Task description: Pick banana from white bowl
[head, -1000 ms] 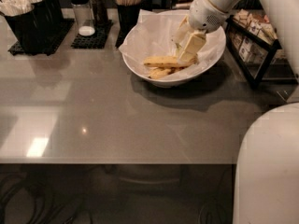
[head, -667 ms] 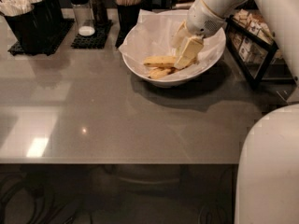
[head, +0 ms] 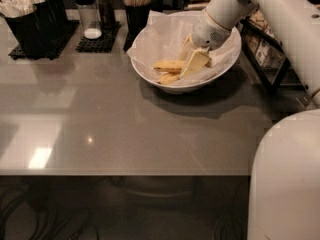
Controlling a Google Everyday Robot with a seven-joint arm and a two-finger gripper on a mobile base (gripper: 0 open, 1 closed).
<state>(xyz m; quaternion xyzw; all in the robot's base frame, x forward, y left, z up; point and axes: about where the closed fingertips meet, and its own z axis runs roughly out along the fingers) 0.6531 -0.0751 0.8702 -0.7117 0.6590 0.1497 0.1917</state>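
Grey table (head: 125, 129): white bowl (head: 175, 87) toward far right corner, black mats (head: 100, 44) along far edge, gripper (head: 196, 59) inside bowl.

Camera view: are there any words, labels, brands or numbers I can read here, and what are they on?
No text can be read anywhere in this view.
On the shaker: no label shows.
On the packets in the rack at right: any print cannot be made out.
On the gripper, down inside the white bowl: no markings show.
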